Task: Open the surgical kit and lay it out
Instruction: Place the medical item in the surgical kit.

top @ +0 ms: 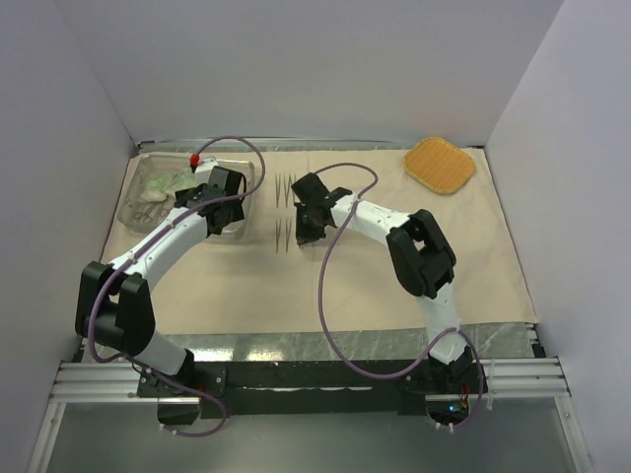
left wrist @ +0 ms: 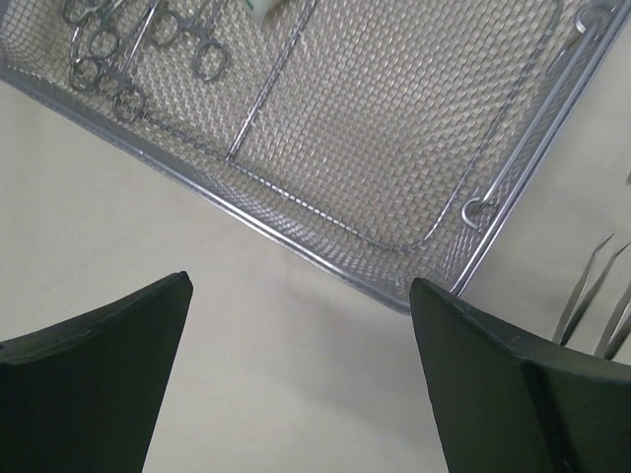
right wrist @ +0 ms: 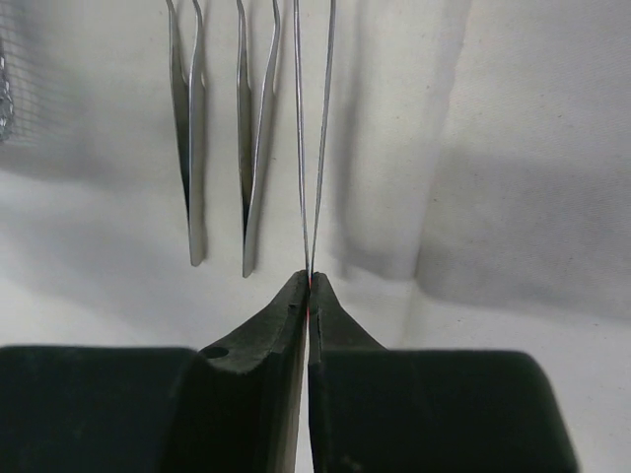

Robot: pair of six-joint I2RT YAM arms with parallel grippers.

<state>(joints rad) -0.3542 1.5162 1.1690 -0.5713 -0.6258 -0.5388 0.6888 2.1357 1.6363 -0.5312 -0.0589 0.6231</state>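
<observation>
The beige wrapping cloth [top: 394,286] lies spread flat. The steel mesh tray [top: 141,219] stands on its back left part, with green-white packets [top: 163,184] inside. In the left wrist view the tray [left wrist: 375,128] holds ring-handled forceps [left wrist: 108,59]. My left gripper [top: 229,225] is open and empty over the cloth, just short of the tray's near right corner [left wrist: 301,296]. Thin steel tweezers [top: 284,187] lie in rows mid-cloth. My right gripper [top: 308,232] is shut on one pair of tweezers [right wrist: 314,148] by its joined rear end, beside two lying pairs [right wrist: 189,148].
An orange woven pad [top: 440,164] lies at the back right corner of the cloth. The small red piece above the tray is the plug of my left arm's purple cable. White walls close in the left, back and right sides.
</observation>
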